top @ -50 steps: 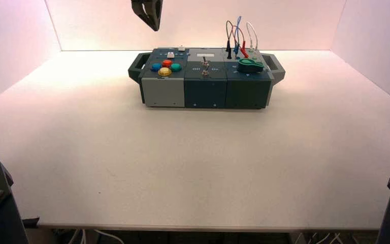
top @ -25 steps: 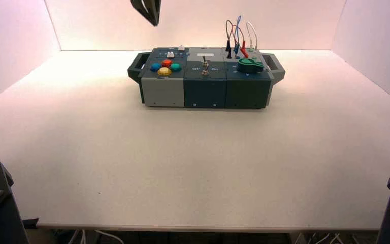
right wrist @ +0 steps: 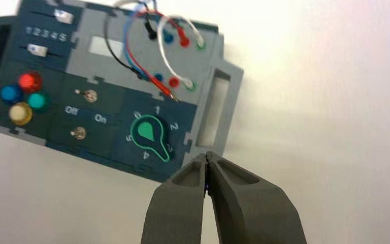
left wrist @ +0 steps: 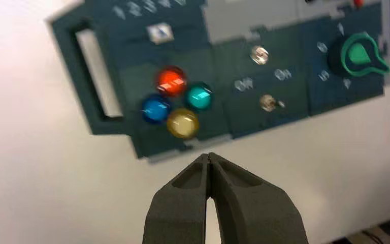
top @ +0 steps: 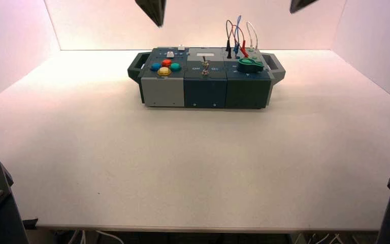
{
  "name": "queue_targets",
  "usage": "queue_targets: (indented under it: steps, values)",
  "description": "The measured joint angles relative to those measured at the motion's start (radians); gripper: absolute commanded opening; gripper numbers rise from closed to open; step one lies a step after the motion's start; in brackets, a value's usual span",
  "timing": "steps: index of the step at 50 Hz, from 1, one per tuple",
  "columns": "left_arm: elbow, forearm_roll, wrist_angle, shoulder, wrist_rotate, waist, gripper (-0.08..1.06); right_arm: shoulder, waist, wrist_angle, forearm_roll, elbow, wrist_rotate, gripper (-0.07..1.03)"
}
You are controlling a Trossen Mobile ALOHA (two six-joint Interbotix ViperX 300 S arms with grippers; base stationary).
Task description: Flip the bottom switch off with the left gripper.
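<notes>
Two closed tools are hanging high; the left tool (left wrist: pixel 209 158) is being held to the left of the stiff, tiny bottom switch (left wrist: pixel 268 102), which is probably best nudged sideways at its tip.

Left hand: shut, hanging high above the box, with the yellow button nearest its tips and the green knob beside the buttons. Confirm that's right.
One thing is wrong. The green knob sits at the box's far end, past the two switches, not beside the buttons. The left wrist view shows it. The left hand is shut, the yellow button nearest its tips.
</notes>
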Motion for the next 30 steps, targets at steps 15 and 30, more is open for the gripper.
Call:
queue_targets:
  steps: [15,30]
  values:
    - [-0.015,-0.060,-0.017,-0.011,-0.044,-0.055,-0.03,0.084,-0.005,0.009,0.015,-0.012,0.052,-0.02]
    - [-0.026,-0.064,-0.103,0.017,-0.155,-0.094,-0.03,0.227,-0.032,0.011,0.003,-0.098,0.061,-0.02]
